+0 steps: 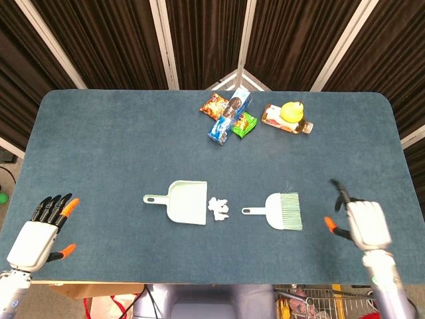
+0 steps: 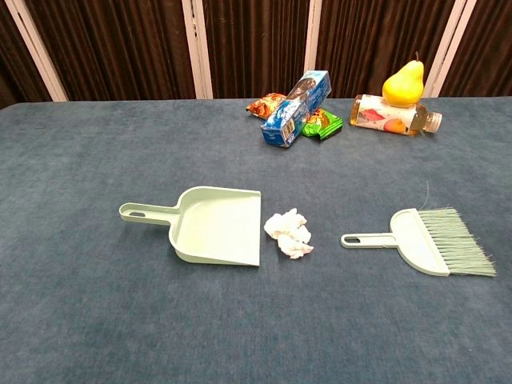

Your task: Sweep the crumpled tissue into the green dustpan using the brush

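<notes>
The pale green dustpan [image 1: 186,201] [image 2: 218,225] lies flat mid-table, handle to the left, mouth to the right. Just right of its mouth sits the white crumpled tissue [image 1: 218,209] [image 2: 289,234]. Further right lies the green brush [image 1: 281,211] [image 2: 428,241], handle toward the tissue, bristles to the right. My right hand [image 1: 359,222] hovers over the table right of the bristles, empty, thumb apart from the fingers. At the table's front left corner my left hand [image 1: 36,233] is empty with its fingers spread. Neither hand shows in the chest view.
At the back of the table lie snack packets [image 1: 226,113] [image 2: 294,108] and a bottle on its side with a yellow pear [image 1: 290,110] [image 2: 403,82] on it. The table edge [image 1: 199,282] runs close in front of both hands.
</notes>
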You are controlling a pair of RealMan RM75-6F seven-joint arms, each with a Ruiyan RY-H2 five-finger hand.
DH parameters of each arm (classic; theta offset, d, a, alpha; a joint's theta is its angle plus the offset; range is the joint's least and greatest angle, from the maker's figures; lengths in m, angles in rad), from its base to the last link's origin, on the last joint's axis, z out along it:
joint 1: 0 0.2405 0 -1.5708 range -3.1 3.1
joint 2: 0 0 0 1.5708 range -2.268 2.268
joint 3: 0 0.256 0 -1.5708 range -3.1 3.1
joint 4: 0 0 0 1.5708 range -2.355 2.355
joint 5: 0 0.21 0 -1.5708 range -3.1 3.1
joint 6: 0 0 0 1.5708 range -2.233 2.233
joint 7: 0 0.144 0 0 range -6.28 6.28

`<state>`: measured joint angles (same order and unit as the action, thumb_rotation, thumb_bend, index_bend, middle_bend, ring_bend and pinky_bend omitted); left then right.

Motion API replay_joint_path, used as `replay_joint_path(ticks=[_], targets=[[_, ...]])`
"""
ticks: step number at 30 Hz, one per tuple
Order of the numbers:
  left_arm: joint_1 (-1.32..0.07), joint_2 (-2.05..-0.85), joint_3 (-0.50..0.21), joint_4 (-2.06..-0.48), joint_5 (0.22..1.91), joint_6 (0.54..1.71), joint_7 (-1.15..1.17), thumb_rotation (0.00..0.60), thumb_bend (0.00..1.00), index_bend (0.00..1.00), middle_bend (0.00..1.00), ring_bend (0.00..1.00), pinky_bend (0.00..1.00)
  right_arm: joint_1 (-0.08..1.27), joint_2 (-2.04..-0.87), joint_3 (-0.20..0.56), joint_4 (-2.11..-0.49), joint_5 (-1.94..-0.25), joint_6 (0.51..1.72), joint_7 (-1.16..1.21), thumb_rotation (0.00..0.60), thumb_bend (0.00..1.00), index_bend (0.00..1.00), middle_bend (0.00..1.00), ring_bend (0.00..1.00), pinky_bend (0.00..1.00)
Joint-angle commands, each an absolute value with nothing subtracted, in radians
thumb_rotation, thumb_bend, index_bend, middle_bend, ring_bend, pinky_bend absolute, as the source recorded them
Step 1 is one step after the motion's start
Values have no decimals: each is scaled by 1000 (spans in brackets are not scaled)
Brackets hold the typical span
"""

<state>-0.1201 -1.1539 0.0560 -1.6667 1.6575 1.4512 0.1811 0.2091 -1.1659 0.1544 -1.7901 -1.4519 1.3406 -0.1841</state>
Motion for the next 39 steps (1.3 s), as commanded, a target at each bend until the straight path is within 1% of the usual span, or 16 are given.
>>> replay_joint_path(ticks=[1,4,6,11,16,22,27,32,39], targets=[[-120,-1153,57,-1669,1656,1448,187,600,0,0,0,0,0,272,-1213,190,-1823,-1379,1262,-261,600,275,428,935,977,889],[-122,-1153,57,-1669,1658,1447,191,600,0,0,0,0,0,320,-1249,202,-1849,-1319,1209,-346,600,275,432,951,993,904],[-122,-1152,57,-1670,1655,1443,190,600,0,0,0,0,0,362,-1296,210,-1859,-1250,1164,-417,600,275,432,955,998,911],[-126,-1148,55,-1673,1646,1432,191,600,0,0,0,0,0,432,-1387,219,-1867,-1116,1118,-540,600,275,431,956,998,911],[-130,-1144,54,-1675,1642,1426,187,600,0,0,0,0,0,495,-1507,205,-1821,-1017,1120,-668,600,275,432,956,998,911],[-130,-1139,56,-1665,1645,1427,177,600,0,0,0,0,0,539,-1606,179,-1754,-936,1129,-747,600,275,432,956,998,911],[-130,-1133,54,-1662,1640,1427,170,600,0,0,0,0,0,559,-1653,172,-1699,-898,1140,-765,600,276,432,956,998,911],[-127,-1129,56,-1664,1642,1432,167,600,0,0,0,0,0,581,-1691,187,-1661,-885,1152,-761,600,275,432,956,998,911],[-125,-1125,56,-1665,1638,1433,167,600,0,0,0,0,0,600,-1697,182,-1640,-873,1157,-772,600,275,432,956,999,911]])
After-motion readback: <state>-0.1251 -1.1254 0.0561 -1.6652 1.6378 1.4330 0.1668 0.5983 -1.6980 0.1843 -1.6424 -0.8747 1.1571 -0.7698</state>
